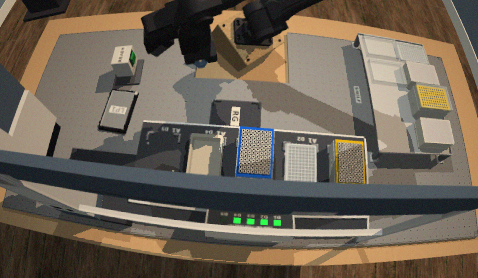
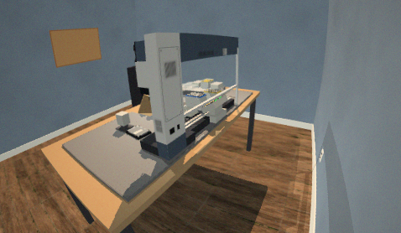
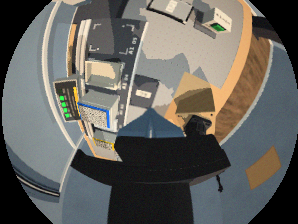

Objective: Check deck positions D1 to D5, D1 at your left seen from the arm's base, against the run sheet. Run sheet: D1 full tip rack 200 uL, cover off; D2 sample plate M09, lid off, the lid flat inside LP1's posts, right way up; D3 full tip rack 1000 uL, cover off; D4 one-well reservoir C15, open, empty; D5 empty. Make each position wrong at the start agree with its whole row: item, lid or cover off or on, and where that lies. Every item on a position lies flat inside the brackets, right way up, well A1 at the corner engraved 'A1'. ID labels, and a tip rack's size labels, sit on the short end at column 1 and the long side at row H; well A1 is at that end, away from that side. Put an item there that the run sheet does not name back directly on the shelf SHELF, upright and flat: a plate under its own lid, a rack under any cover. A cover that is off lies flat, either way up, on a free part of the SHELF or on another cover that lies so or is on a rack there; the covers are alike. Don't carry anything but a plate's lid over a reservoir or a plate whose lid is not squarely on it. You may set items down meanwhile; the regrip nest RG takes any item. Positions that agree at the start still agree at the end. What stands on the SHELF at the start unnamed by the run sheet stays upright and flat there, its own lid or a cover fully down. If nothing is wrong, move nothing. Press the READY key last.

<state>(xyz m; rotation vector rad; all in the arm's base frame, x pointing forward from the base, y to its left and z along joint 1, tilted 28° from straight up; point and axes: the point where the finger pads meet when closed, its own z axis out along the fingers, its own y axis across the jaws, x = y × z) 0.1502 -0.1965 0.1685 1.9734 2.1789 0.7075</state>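
Observation:
My gripper (image 1: 199,62) is shut and empty. It hangs high near the arm's base, between the READY key (image 1: 126,58) and the regrip nest RG (image 1: 235,114). On the deck row, from right to left in the top view, are a yellow-framed tip rack (image 1: 350,161), a white well plate (image 1: 300,162), a blue-framed tip rack (image 1: 255,151), a beige one-well reservoir (image 1: 204,153) and an empty position (image 1: 162,137). All four items stand uncovered. A flat lid (image 1: 117,110) lies at LP1. In the wrist view I see the gripper (image 3: 152,120), the reservoir (image 3: 100,74) and the READY key (image 3: 217,27).
The SHELF (image 1: 404,95) at the right holds several white covered items, an open yellow tip rack (image 1: 432,97) and a covered rack (image 1: 434,133). The instrument's dark gantry beam (image 1: 232,187) crosses the front of the deck. Green lamps (image 1: 257,220) glow on its front panel.

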